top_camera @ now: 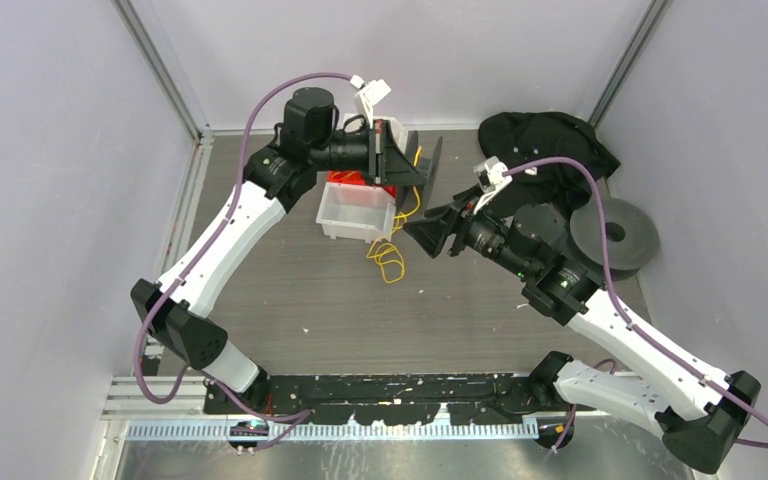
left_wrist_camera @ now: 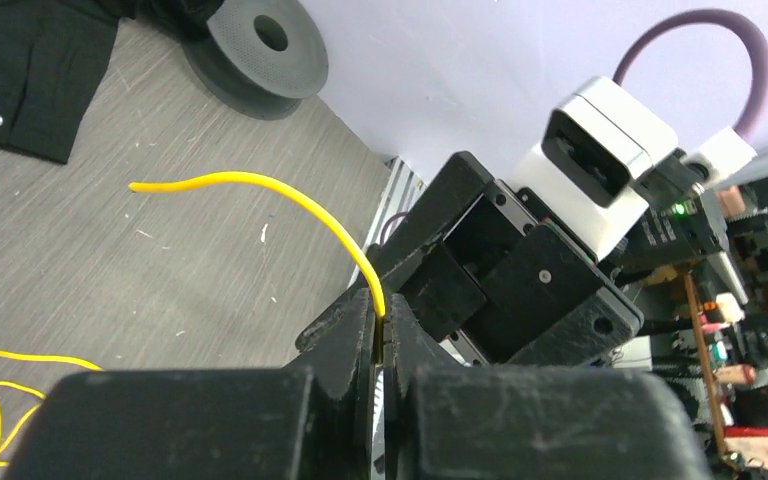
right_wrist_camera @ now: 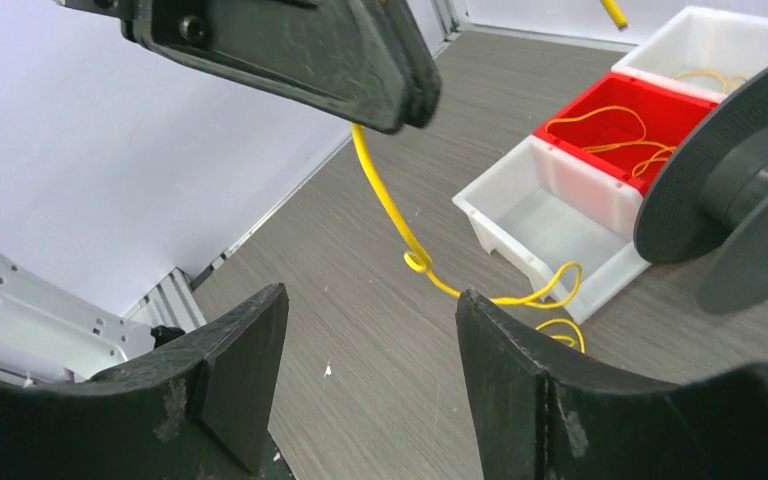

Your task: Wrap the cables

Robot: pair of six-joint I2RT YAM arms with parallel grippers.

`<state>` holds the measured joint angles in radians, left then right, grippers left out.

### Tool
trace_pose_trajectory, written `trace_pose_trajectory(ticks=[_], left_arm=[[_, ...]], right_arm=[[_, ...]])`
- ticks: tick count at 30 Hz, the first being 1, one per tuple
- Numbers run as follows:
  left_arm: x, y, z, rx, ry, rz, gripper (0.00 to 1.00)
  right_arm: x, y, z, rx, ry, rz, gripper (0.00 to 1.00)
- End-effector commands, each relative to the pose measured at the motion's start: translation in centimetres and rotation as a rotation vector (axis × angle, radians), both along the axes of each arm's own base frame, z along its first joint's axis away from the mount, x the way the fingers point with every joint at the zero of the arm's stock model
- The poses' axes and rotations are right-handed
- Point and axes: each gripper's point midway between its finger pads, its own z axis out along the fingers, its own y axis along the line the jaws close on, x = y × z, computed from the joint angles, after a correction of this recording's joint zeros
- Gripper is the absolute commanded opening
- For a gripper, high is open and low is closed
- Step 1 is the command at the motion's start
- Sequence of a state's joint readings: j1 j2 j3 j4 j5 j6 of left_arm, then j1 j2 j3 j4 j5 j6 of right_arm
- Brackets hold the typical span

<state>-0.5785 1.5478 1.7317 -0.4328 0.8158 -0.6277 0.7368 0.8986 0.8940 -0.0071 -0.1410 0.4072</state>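
Tabletop point(top_camera: 310, 300) with bin point(top_camera: 355, 215) | left tool point(left_wrist_camera: 380, 320) clamped on cable point(left_wrist_camera: 250, 177), strand hanging to loops beside bin | right tool point(right_wrist_camera: 372, 330) wide, empty, facing strand | likely best: grip strand near left tool, keep it taut while winding.

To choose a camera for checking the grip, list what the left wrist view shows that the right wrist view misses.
Left wrist only: a black cloth, a flat grey spool. Right wrist only: a red bin, white bins, a spool on edge. Both: the table and the left gripper shut on the yellow cable.
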Motion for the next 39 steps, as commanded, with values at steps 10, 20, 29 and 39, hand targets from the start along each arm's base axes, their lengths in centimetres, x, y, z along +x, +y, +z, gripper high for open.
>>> trace_pose_trajectory(ticks=[10, 20, 29, 39], left_arm=[[1.4, -0.2, 1.5, -0.038, 0.029, 0.076, 0.00], [1.7, 0.4, 1.3, -0.027, 0.030, 0.120, 0.01], [1.8, 0.3, 1.5, -0.039, 0.040, 0.121, 0.00], [2.2, 0.5, 0.5, -0.015, 0.057, 0.144, 0.00]], right_arm=[[3.2, 1.2, 3.9, 0.105, -0.203, -0.091, 0.39], [4.2, -2.0, 3.0, 0.051, -0.205, -0.256, 0.04], [4.7, -0.5, 2.7, 0.042, -0.200, -0.210, 0.55], [6.4, -1.3, 3.8, 0.100, -0.222, -0.309, 0.01]])
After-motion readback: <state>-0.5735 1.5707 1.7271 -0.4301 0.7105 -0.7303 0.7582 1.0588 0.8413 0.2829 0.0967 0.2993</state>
